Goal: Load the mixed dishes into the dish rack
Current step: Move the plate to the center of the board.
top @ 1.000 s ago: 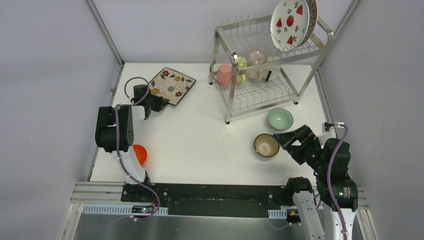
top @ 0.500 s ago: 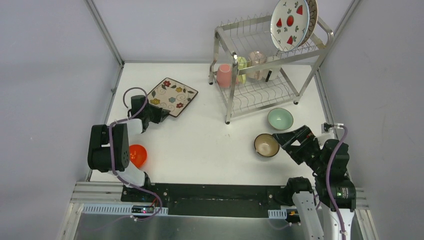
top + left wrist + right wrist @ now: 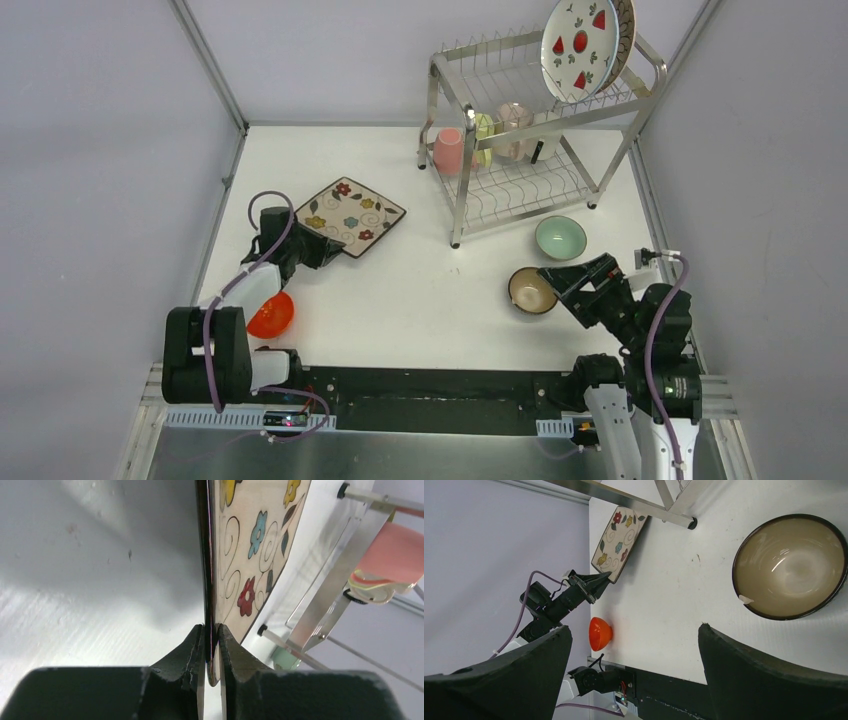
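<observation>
Pinching near corner of square floral plate tight between jaws of left gripper, over table, left of dish rack and apart from it. Holding jaws of right gripper wide apart, empty, just beside brown bowl

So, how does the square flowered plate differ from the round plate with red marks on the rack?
The square plate is cream with coloured flowers; the round plate is white with red marks. The square plate lies low, pinched at a corner by the left gripper; the round plate stands on edge in the top tier of the dish rack. Both are patterned plates.
</observation>
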Motion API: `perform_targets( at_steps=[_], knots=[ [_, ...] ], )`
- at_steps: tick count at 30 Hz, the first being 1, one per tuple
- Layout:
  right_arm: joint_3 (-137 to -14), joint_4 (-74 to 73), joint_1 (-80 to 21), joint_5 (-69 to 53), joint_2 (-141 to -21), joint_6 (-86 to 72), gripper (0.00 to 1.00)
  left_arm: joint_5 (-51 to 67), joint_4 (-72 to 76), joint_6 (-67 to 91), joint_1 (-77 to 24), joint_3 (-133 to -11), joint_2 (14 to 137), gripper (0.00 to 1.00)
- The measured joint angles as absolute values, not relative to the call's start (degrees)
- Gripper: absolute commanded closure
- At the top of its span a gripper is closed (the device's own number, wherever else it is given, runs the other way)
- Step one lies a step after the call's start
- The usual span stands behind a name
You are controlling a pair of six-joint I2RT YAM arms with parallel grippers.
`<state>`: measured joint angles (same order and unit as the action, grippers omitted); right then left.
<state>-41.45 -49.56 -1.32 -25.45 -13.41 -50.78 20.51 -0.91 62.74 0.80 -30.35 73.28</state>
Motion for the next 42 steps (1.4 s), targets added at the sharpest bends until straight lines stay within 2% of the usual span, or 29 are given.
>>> perform_targets(
  at_steps=[16,27,32,42],
  knots=[
    [-38.96,-45.74,-1.32,-27.33,-15.14,-51.81,0.04,21.96,-18.35,60.31,-6.24,-28.38,61.01,1.00],
    [-36.42,-42.57,-1.32,-29.63,-15.46,-54.83,0.11,21.06,-26.37,63.09,-15.33,-28.29,53.23,1.00],
    [-32.40,-40.01,-1.32,-31.42,-15.49,-58.06,0.17,19.79,-28.49,64.97,-16.58,-27.18,50.11,1.00],
    [-30.81,-35.79,-1.61,-32.16,-20.45,-60.18,0.18,17.80,-28.73,67.22,-19.53,-26.46,49.84,1.00]
  ],
)
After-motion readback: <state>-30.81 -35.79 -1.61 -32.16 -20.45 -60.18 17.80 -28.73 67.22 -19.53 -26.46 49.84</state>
